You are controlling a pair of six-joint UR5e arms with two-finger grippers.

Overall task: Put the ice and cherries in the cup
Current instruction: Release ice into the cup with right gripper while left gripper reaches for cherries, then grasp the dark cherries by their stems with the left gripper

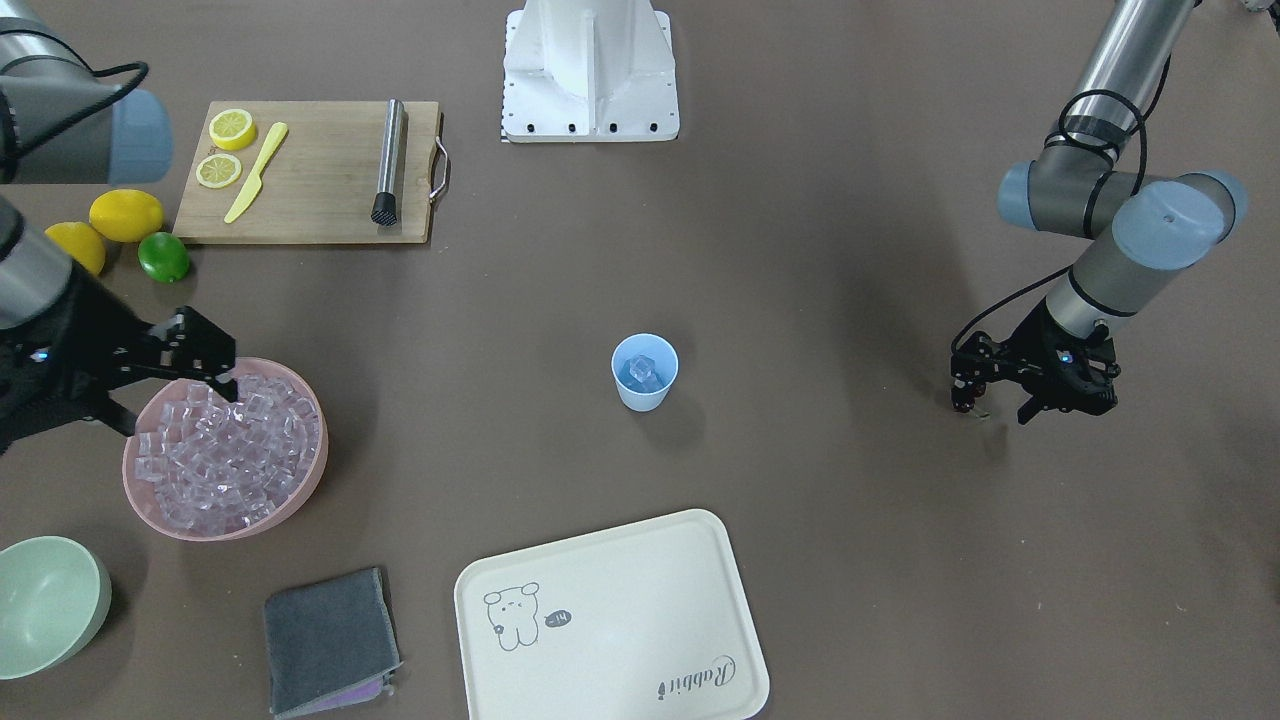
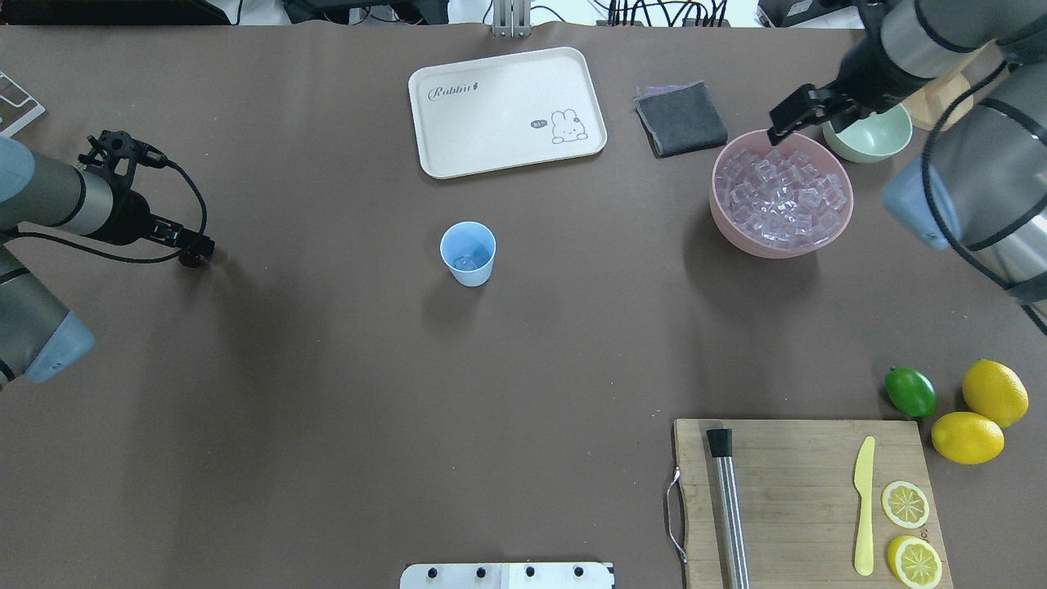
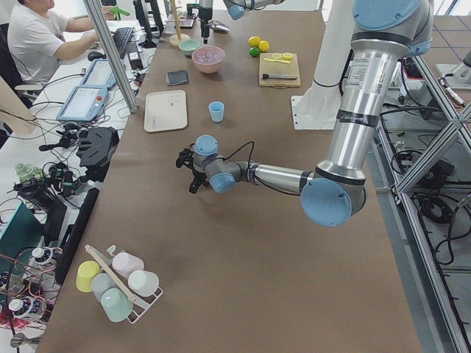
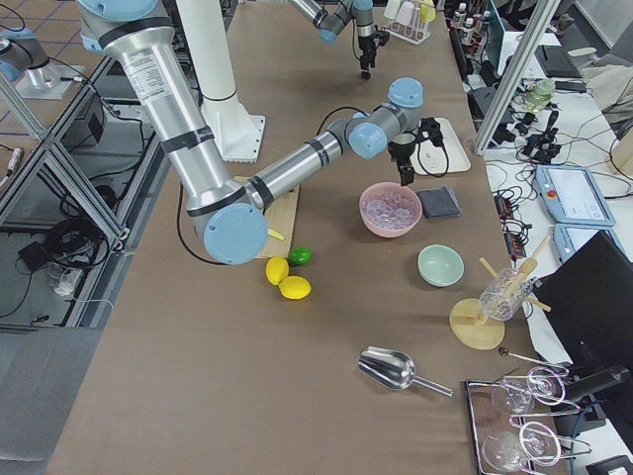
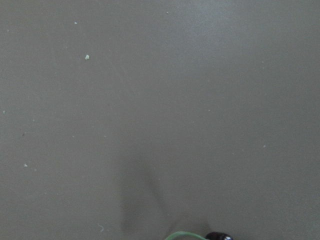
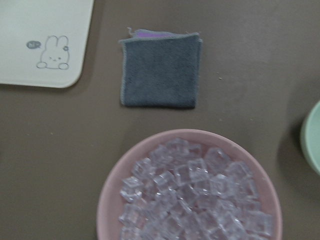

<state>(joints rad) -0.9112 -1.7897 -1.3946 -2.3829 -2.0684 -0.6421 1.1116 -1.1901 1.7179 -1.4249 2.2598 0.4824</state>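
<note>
Well, the left gripper (image 1: 990, 405) hangs low over the worktop (image 1: 800, 300), far off to one side of the cup (image 1: 645, 392). Its jaws are apart, and a tiny bit of green shows between them. In the left wrist view only the edge of the cherries (image 5: 218, 236) peeks in at the bottom: a dark round bit and a curl of green stem. I cannot tell if the jaws touch them.

The right gripper (image 1: 180, 405) is over the pink bowl (image 1: 318, 455), which is full of ice (image 1: 225, 460). Its jaws are wide apart and hold nothing. Both tips are well above the ice.

The cup stands upright in the middle of the worktop, well away from both grippers, with some ice inside.
</note>
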